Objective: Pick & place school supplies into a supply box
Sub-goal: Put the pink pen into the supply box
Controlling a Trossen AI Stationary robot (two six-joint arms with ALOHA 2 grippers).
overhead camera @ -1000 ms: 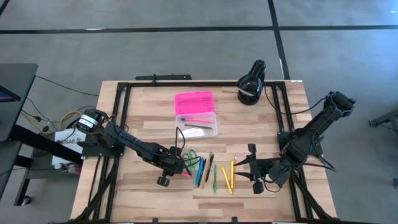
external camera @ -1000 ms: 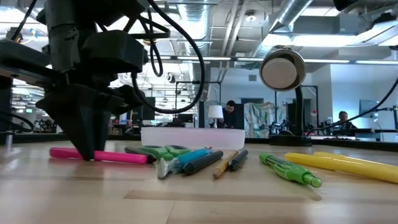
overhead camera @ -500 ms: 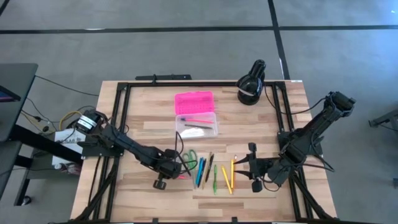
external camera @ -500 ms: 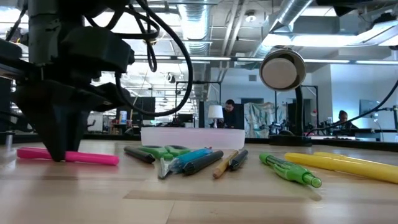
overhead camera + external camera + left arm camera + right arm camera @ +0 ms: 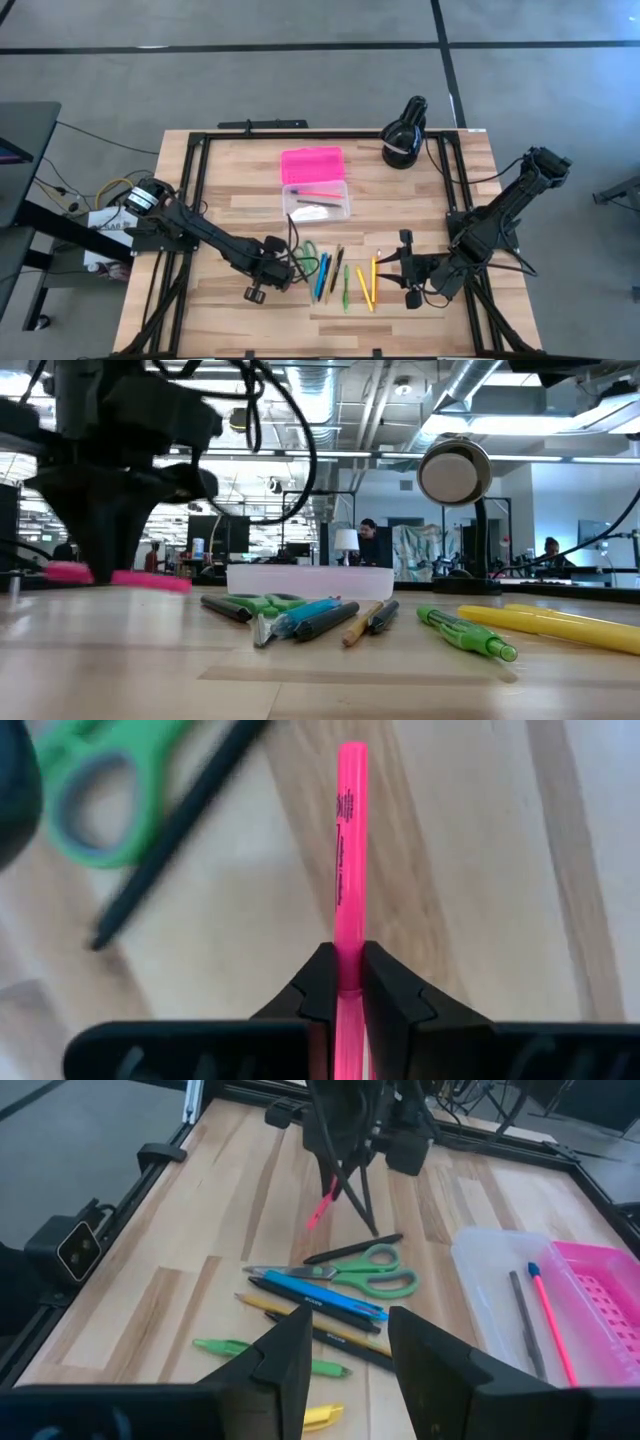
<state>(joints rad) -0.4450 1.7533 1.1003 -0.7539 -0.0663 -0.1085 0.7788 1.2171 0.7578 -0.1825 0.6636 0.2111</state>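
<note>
My left gripper [image 5: 270,270] hangs at the table's near left, fingers down, shut on a pink pen [image 5: 350,840], which is in the air just above the wood [image 5: 150,581]. Right of it lie green-handled scissors [image 5: 305,250] and a row of pens and pencils [image 5: 345,280], flat on the table. The supply box stands farther back: a clear base [image 5: 316,200] holding a pink pen and a grey one, with its pink lid [image 5: 312,163] open behind it. My right gripper [image 5: 405,272] waits open at the near right, its fingers aimed at the row [image 5: 345,1365]. My left gripper pinches the pink pen's barrel [image 5: 348,945] between its two fingers [image 5: 320,985], near the middle. The fingers come from above, pointing down, and lie across the pen. The pen hangs about level, lifted clear of the table.
A black round lamp [image 5: 403,132] stands at the far right corner. A black frame [image 5: 200,150] runs along the table's edges. Bare wood lies between the row of pens and the box, and at the table's far left.
My left gripper has risen with the pink pen and drifted a little toward the table's left edge. The pen, which lay on the wood a second ago, now hangs clear of it and stays about level.
</note>
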